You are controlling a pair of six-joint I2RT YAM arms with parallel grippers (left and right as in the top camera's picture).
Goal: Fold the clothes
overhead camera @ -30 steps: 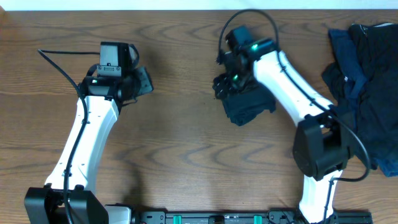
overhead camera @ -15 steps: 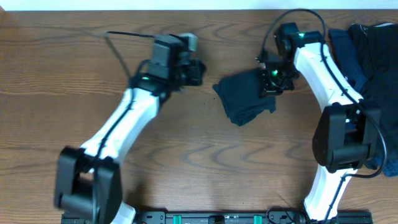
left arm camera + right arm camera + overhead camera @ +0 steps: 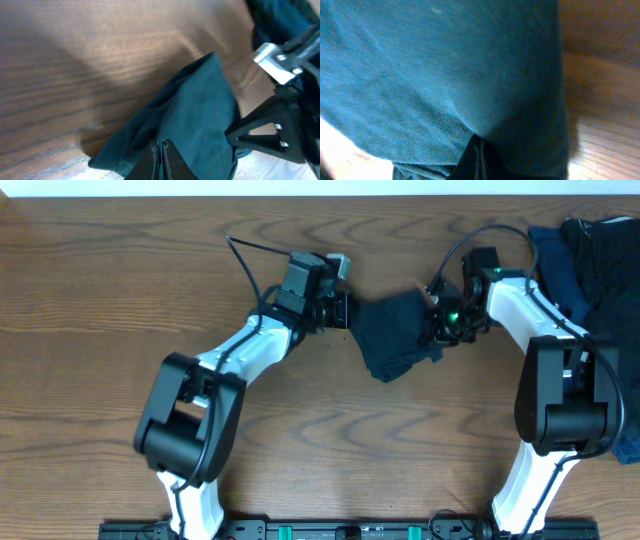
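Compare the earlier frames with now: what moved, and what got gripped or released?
The left gripper swung right to the left edge of the garment and shut its jaws on nothing. The right gripper shifted from above the garment to its right edge and shut empty too. The garment barely moved; the pile at right stayed.

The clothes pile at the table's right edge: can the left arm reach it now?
Probably not: the left gripper is shut beside the small garment, and the right arm stands between.
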